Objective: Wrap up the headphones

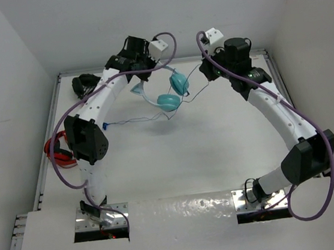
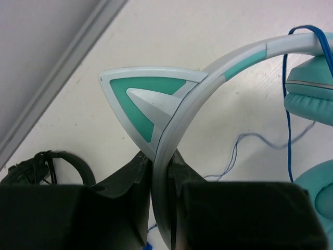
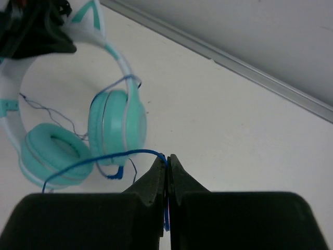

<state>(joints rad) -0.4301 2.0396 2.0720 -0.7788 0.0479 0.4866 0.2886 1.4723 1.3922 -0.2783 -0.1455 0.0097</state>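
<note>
Teal headphones (image 1: 168,100) sit toward the far edge of the desk (image 1: 207,156), roughly midway between its far corners. In the top view the left gripper (image 1: 139,74) is at their pale headband (image 1: 142,93) and the right gripper (image 1: 208,72) is just beyond the earcups. The thin cable (image 1: 136,120) trails loosely toward the left edge and ends in what looks like a blue plug (image 1: 105,126). A pair of black headphones (image 1: 84,85) lies in the far left corner and red headphones (image 1: 58,150) lie by the left edge, both well apart from ours. From the left wrist we see the jaws clamped on the headband right at the base of a cat ear (image 2: 143,99), with a strand of cable looped over the band near one earcup (image 2: 312,88). From the right wrist the jaws are pinched closed on the cable, which arcs back to the earcups (image 3: 117,127). We judge the set to be light. Its headband is stiff, smooth plastic and may slip or twist in a narrow grip, so the flat band beside the ear is a sound hold. The ear itself looks breakable and the cushions are soft. The cable is limp and thin, so we would hold it gently and keep it lightly taut without jerking its joint at the cup.
</note>
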